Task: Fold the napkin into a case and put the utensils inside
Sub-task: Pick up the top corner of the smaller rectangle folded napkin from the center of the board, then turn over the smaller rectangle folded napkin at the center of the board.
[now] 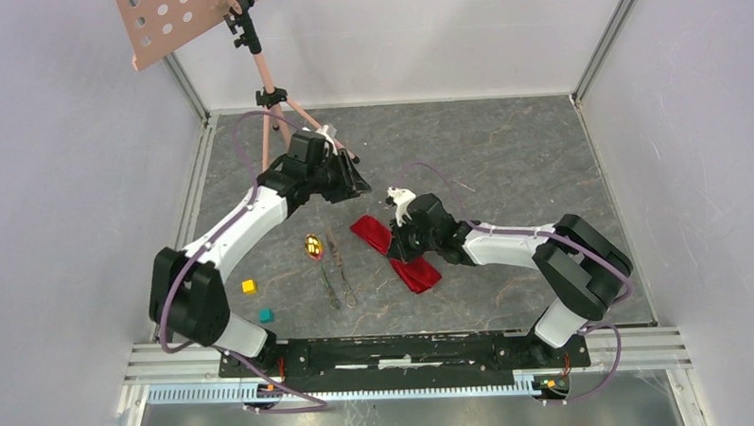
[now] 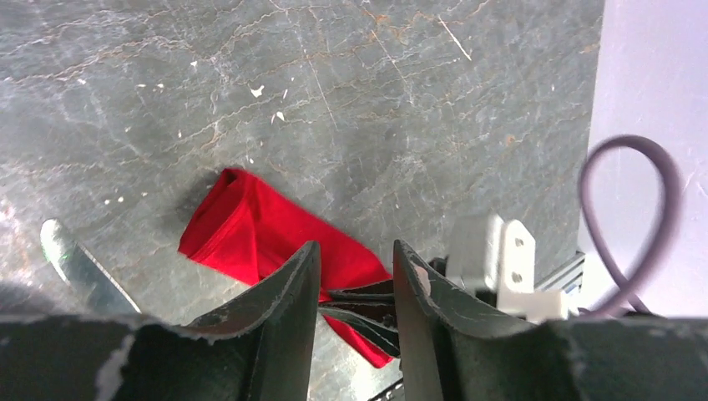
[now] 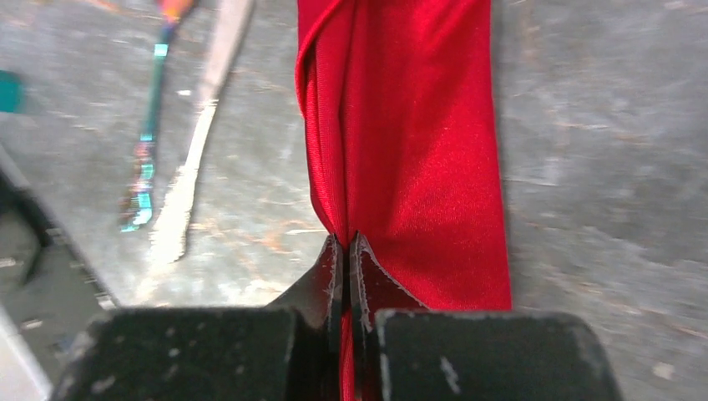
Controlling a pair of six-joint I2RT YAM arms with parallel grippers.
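The red napkin [image 1: 396, 253] lies as a narrow folded strip in the middle of the table. It also shows in the left wrist view [image 2: 242, 225] and the right wrist view [image 3: 417, 125]. My right gripper [image 1: 402, 248] [image 3: 345, 244] is shut on a raised fold along the strip's edge. My left gripper [image 1: 357, 187] [image 2: 355, 261] is open and empty, just behind the strip's far end. The utensils lie left of the napkin: a gold spoon [image 1: 313, 246] and thin dark pieces [image 1: 338, 264]. A flat blade [image 3: 194, 159] and an iridescent handle [image 3: 150, 142] show in the right wrist view.
A yellow block [image 1: 249, 287] and a teal block [image 1: 265, 314] sit near the front left. A pink tripod stand [image 1: 273, 95] with a pegboard top stands at the back left, close to my left arm. Walls enclose the table.
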